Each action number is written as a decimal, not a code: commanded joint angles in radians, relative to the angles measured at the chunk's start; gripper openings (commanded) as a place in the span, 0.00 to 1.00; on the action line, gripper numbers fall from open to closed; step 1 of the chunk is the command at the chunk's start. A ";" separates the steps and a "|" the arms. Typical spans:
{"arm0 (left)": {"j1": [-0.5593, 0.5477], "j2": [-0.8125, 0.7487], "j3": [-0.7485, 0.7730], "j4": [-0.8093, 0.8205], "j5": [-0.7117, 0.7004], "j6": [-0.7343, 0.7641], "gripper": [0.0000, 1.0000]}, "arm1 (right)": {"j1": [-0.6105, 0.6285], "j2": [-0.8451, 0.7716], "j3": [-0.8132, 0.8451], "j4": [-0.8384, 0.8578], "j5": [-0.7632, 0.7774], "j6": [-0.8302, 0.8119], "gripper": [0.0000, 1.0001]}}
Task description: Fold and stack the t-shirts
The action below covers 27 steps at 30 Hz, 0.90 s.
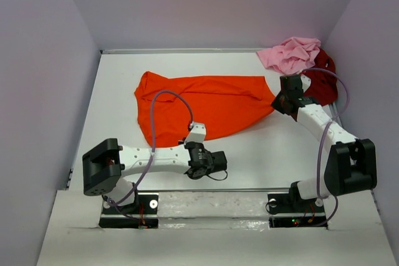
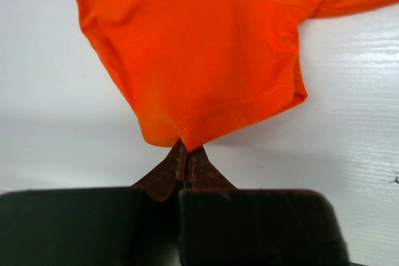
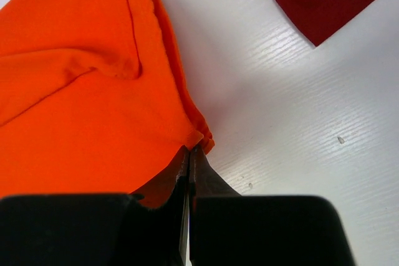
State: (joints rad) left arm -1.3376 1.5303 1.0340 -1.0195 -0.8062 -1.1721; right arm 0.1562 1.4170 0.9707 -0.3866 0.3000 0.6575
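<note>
Left gripper (image 2: 185,149) is pinching fully closed on a stitched hem corner of the orange t-shirt (image 1: 206,107). Right gripper (image 3: 190,149) is likewise clamping closed on a far-side corner, with the seam bunching at its tips. The left arm is lying low, reaching rightward over the near part of the white table (image 1: 262,154), while the right arm is arching up and bending inward. The orange shirt is lying spread mid-table, a smooth knit with soft wrinkles. The pink t-shirt (image 1: 290,54) is sitting crumpled in the far right corner, the dark red t-shirt (image 1: 321,82) just beside it. The wrist views are showing closed fingertips and stitching; only the top view is showing all three shirts.
</note>
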 commanded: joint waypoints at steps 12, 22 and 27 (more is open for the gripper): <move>0.354 -0.216 -0.029 0.119 -0.159 0.222 0.00 | -0.007 0.016 0.051 0.045 -0.070 -0.021 0.00; 0.612 -0.185 -0.006 0.510 -0.071 0.635 0.00 | -0.007 0.117 0.112 0.086 -0.062 -0.053 0.00; 0.663 -0.112 0.049 0.599 -0.005 0.675 0.00 | -0.007 0.161 0.164 0.091 -0.019 -0.061 0.00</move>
State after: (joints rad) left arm -0.6933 1.3853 1.0210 -0.5240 -0.8318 -0.5858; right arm 0.1562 1.5658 1.0607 -0.3496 0.2329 0.6205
